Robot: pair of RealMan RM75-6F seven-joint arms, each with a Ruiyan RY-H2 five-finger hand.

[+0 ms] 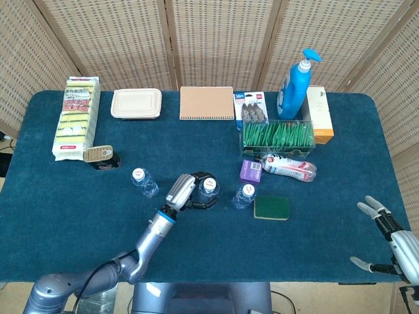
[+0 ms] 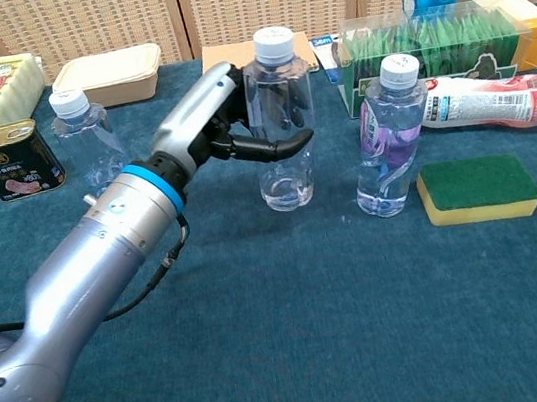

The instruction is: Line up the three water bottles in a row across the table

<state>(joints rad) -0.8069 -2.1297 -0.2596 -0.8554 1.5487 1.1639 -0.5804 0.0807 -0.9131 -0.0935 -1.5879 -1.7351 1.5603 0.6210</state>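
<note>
Three clear water bottles with white caps stand upright on the blue table. My left hand (image 1: pixel 184 191) (image 2: pixel 226 121) grips the middle bottle (image 1: pixel 209 186) (image 2: pixel 280 118) around its body, its base at or just above the cloth. To its right stands the bottle with a purple box behind it. The third bottle (image 1: pixel 142 181) (image 2: pixel 86 132) stands alone at the left. My right hand (image 1: pixel 391 241) hovers open, fingers spread, over the table's front right corner, seen only in the head view.
A green sponge (image 1: pixel 271 207) (image 2: pixel 477 189) lies right of the bottle by the purple box, with a fallen red-labelled bottle (image 1: pixel 290 165) behind it. A tin can (image 1: pixel 101 156) sits at the left. A box of green packets (image 1: pixel 278 135), blue pump bottle (image 1: pixel 294 86), notebook (image 1: pixel 207 103) and food container (image 1: pixel 136 103) line the back.
</note>
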